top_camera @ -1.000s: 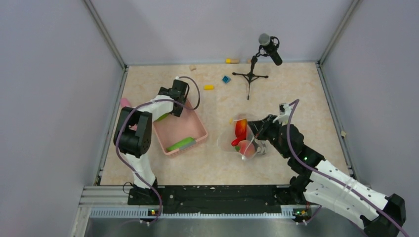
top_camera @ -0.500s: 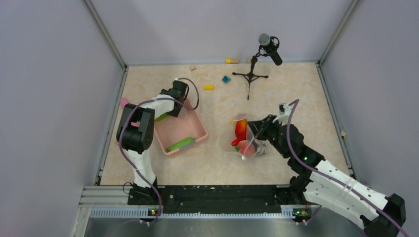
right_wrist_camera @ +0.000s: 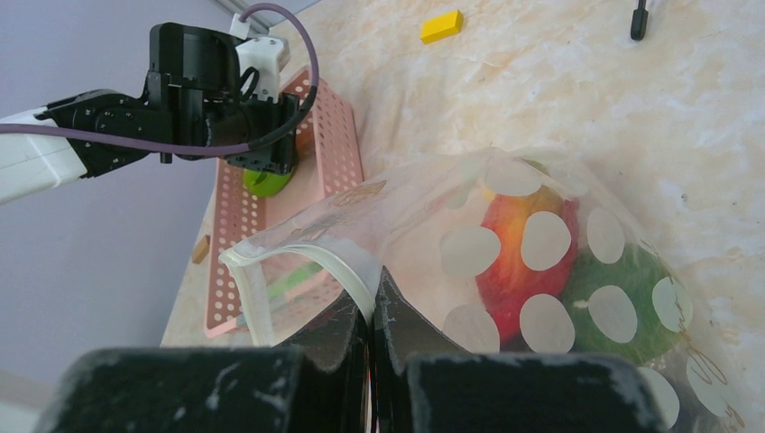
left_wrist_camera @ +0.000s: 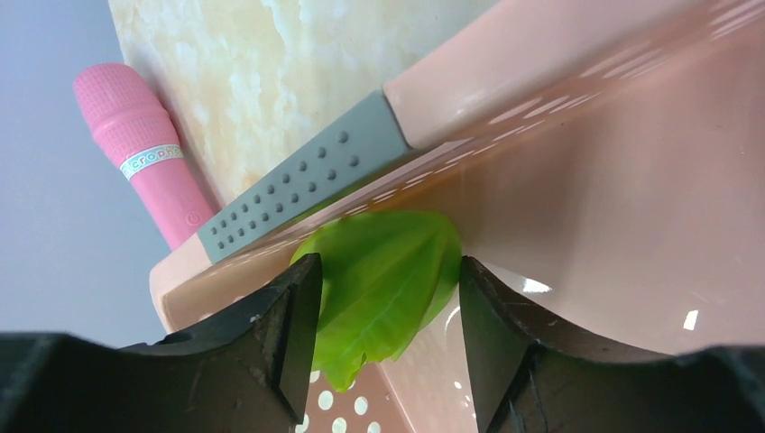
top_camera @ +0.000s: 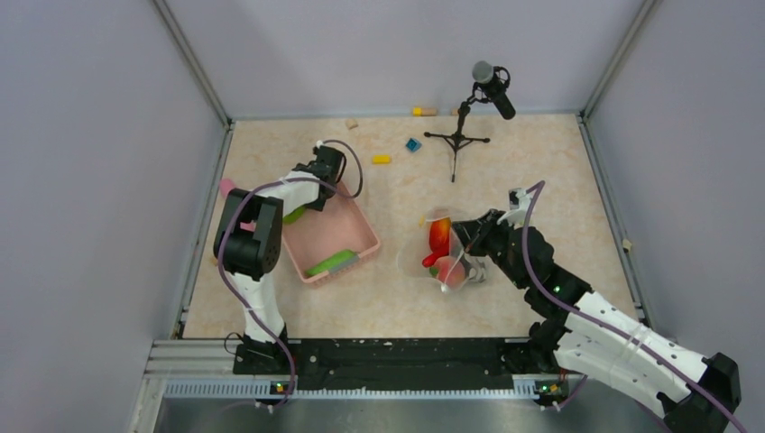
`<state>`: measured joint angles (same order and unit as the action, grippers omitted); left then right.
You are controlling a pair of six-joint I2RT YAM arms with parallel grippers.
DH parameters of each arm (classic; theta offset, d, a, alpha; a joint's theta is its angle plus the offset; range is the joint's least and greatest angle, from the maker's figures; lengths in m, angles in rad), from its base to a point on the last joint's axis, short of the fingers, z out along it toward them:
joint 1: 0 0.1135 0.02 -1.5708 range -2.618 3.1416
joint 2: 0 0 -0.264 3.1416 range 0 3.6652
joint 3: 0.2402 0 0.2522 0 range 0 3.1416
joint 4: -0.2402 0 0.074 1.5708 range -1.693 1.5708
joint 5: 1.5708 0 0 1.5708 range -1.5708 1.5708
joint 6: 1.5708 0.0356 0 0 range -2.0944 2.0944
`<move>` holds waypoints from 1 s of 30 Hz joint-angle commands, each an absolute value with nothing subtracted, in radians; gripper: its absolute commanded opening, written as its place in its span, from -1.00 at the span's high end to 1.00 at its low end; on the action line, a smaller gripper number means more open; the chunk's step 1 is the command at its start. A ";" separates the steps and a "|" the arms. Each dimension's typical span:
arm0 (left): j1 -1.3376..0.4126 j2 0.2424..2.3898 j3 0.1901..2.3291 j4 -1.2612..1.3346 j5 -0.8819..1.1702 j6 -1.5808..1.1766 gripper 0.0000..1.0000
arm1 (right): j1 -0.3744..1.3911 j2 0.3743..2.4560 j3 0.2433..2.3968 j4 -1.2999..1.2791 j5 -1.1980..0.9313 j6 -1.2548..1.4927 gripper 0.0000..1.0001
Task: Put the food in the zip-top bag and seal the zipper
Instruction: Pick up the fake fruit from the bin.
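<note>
Beige marble-look tabletop [top_camera: 541,171], lilac walls, one black mic stand [top_camera: 458,137]. One pink perforated plastic basket [top_camera: 347,236] holds two green toy foods; left gripper [left_wrist_camera: 383,338] sits in its far corner, fingers spread around a green leafy piece [left_wrist_camera: 383,289], grip unclear. Right of the basket, right gripper [right_wrist_camera: 372,316] is pinched on the whitish zipper strip [right_wrist_camera: 311,257] of one clear dotted zip-top bag [right_wrist_camera: 550,271] with several fruits inside.

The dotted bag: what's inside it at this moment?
Through the zip-top bag show a red-orange piece and a dark green one. A pink peach and a red pepper-like piece also show. The right gripper pinches its zipper.
</note>
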<state>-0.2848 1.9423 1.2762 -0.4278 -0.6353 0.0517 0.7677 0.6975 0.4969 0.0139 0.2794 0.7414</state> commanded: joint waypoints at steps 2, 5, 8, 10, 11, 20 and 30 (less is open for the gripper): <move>-0.318 1.927 1.282 -0.489 -0.656 -0.040 0.32 | 0.756 0.698 0.496 0.051 0.288 0.740 1.00; -0.355 1.876 1.257 -0.459 -0.698 -0.041 0.56 | 0.756 0.699 0.495 0.052 0.289 0.739 1.00; -0.388 1.807 1.216 -0.420 -0.722 -0.054 0.82 | 0.755 0.701 0.500 0.040 0.295 0.741 1.00; -0.402 1.763 1.198 -0.411 -0.729 -0.077 0.94 | 0.756 0.700 0.500 0.034 0.301 0.741 1.00; -0.407 1.743 1.192 -0.412 -0.725 -0.087 0.98 | 0.756 0.700 0.503 0.031 0.303 0.743 1.00; -0.466 1.570 1.129 -0.393 -0.757 -0.175 1.00 | 0.755 0.695 0.505 0.002 0.317 0.755 1.00; -0.549 1.224 0.974 -0.253 -0.416 -0.268 1.00 | 0.756 0.716 0.542 -0.073 0.335 0.736 1.00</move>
<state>-0.5140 1.3907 1.0397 -0.3950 -0.6285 -0.2306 0.7666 0.7059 0.4973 -0.0422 0.3115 0.7513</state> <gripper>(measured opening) 0.496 0.003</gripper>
